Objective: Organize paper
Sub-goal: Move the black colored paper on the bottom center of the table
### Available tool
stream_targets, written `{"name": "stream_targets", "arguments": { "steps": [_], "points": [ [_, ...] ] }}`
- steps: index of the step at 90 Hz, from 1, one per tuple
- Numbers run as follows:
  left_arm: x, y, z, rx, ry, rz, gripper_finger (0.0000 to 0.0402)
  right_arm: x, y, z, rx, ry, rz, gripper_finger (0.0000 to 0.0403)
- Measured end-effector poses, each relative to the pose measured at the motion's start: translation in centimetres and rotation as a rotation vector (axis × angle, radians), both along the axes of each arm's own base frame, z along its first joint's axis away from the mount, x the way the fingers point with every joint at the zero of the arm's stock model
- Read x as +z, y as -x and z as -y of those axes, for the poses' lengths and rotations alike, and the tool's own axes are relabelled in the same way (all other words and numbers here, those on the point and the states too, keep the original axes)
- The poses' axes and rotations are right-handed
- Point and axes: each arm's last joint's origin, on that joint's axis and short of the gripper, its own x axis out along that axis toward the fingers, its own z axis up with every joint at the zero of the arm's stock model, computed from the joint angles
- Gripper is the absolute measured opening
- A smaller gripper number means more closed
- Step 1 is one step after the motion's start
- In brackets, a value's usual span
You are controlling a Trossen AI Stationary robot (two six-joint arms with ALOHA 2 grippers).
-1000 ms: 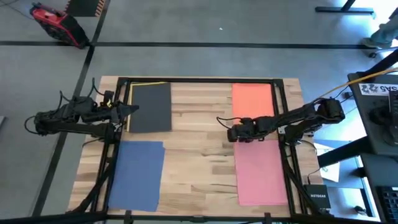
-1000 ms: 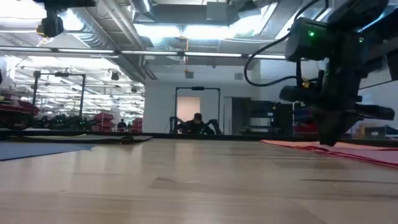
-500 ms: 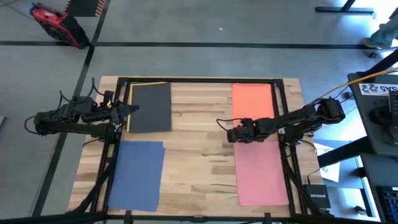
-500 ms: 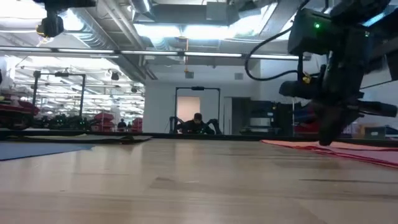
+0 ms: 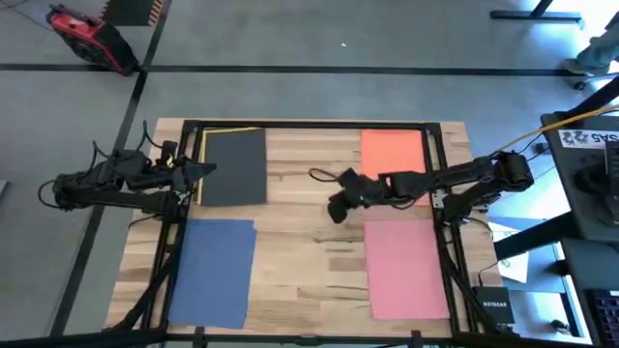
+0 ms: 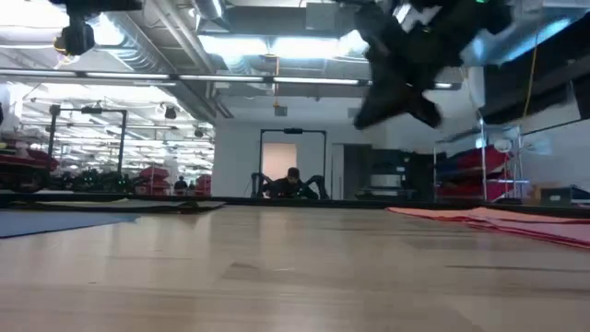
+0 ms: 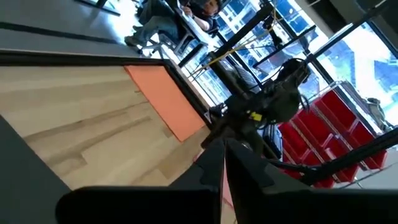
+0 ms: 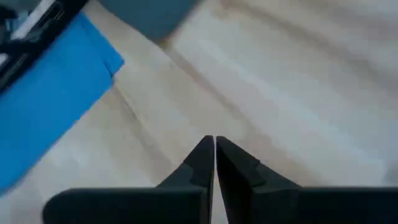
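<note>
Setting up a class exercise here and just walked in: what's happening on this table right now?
A two-armed robot is sorting coloured paper. The right gripper, shut and empty, is raised over bare wood at the table's middle. The left gripper, also shut, rests at the dark sheet's edge. Orange, pink and blue sheets lie flat, apart.

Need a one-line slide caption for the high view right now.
Right gripper shut and empty over bare wood mid-table; left gripper shut at the dark sheet; orange, pink and blue sheets lie flat.
</note>
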Motion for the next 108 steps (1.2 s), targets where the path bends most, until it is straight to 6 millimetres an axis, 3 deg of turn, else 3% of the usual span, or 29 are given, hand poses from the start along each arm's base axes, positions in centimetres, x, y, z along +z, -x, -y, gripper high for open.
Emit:
{"name": "stream_targets", "arguments": {
  "steps": [12, 24, 39, 63, 82, 108],
  "points": [
    [0.0, 0.0, 0.0, 0.000, -0.018, -0.004, 0.0000, 1.4, -2.9, 1.2, 0.203, 0.223, -0.011, 0.0057],
    [0.0, 0.0, 0.0, 0.003, -0.019, -0.007, 0.0000, 1.4, -6.6, 2.3, 0.360, 0.385, -0.042, 0.0099],
    [0.0, 0.0, 0.0, -0.001, -0.050, -0.017, 0.0000, -0.2, -11.0, 2.9, 0.502, 0.524, -0.101, 0.0126],
    [-0.1, 0.0, 0.0, -0.004, -0.065, -0.031, 0.0000, -3.6, -16.6, 2.9, 0.680, 0.582, -0.118, 0.0129],
    [-0.4, 0.1, 0.0, -0.014, -0.064, -0.062, 0.0000, -6.4, -19.5, 3.0, 0.756, 0.602, -0.144, 0.0130],
    [-0.7, 0.1, 0.0, -0.021, -0.063, -0.097, 0.0000, -9.3, -21.1, 3.4, 0.788, 0.623, -0.189, 0.0129]
  ]
}}
